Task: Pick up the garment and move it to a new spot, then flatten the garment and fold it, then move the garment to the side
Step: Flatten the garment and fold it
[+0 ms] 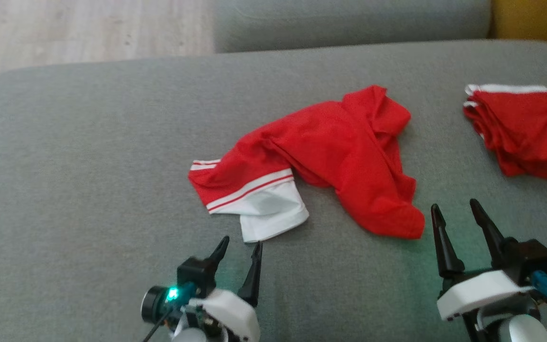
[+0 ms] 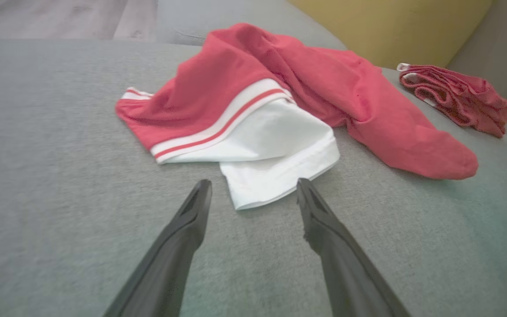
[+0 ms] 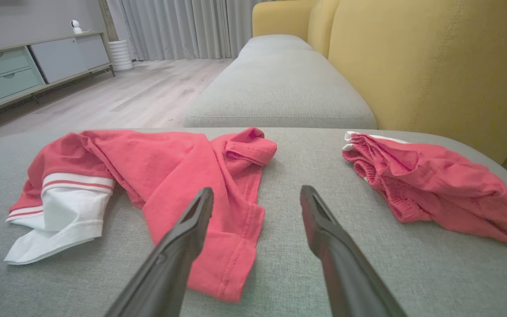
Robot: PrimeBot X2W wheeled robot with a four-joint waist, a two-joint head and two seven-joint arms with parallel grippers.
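Crumpled garment (image 1: pixel 330 152) on grey sofa seat (image 1: pixel 88 166).
My left pincer (image 1: pixel 241 242) and right pincer (image 1: pixel 454 204) spread, empty; folded red pile (image 1: pixel 525 133) at its three o'clock, well apart.

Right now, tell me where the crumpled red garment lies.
In the head view the crumpled red garment lies on the grey sofa cushion, just beyond the left gripper and the right gripper, with the folded red pile to its right.

No readable text, label, brand, number or sign appears on anything here.
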